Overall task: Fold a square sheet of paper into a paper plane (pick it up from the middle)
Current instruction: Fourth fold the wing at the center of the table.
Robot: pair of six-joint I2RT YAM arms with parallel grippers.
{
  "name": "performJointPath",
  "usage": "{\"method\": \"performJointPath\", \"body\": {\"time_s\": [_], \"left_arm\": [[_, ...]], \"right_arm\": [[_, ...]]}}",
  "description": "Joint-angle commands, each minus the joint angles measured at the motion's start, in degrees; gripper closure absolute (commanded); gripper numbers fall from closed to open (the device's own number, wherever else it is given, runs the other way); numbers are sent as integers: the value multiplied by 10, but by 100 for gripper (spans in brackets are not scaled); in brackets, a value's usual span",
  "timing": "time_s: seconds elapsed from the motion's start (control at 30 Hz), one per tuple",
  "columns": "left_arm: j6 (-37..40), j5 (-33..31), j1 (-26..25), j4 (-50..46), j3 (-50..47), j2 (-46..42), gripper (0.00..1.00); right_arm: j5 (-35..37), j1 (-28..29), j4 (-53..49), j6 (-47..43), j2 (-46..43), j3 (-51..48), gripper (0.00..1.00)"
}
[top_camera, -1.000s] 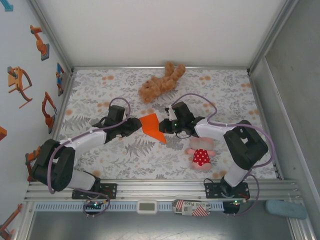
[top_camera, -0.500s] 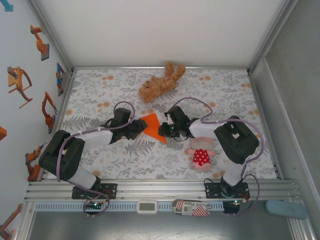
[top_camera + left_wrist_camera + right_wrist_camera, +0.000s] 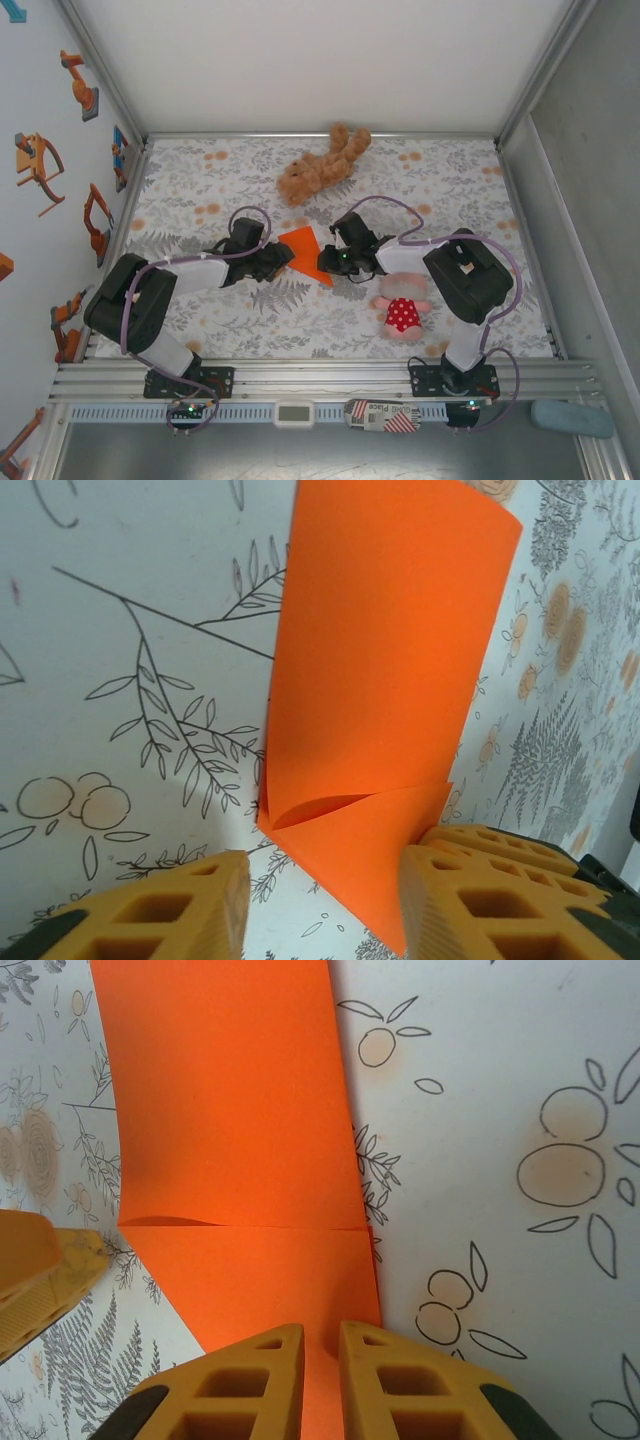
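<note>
Left arm (image 3: 190, 270) drawn nearer paper (image 3: 303, 250) | left end effector (image 3: 325, 865) released, straddling corner | right end effector (image 3: 320, 1335) slightly open over paper edge | risk: one-sided tug skews crease

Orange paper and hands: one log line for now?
orange paper: partly folded | left hand: open at its corner | right hand: narrow gap, over its edge
</note>
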Motion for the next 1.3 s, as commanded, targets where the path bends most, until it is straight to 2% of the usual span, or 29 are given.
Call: {"method": "performJointPath", "body": {"time_s": [0.0, 0.1, 0.33, 0.67, 0.93, 1.27], "left_arm": [[-6, 9, -4, 3, 11, 14, 61], [-4, 9, -4, 3, 16, 18, 61], [-1, 15, -4, 8, 23, 31, 68], [-4, 35, -3, 28, 29, 38, 69], [-22, 60, -1, 87, 19, 38, 69], [-69, 91, 2, 167, 11, 79, 72]], "right_arm": [[14, -6, -8, 6, 18, -6, 84], [14, -7, -8, 7, 18, -7, 84], [11, -8, -8, 3, 19, -6, 87], [10, -10, -12, 2, 19, -5, 87], [11, -11, -12, 0, 19, -6, 87], [8, -15, -1, -5, 16, -15, 87]]}}
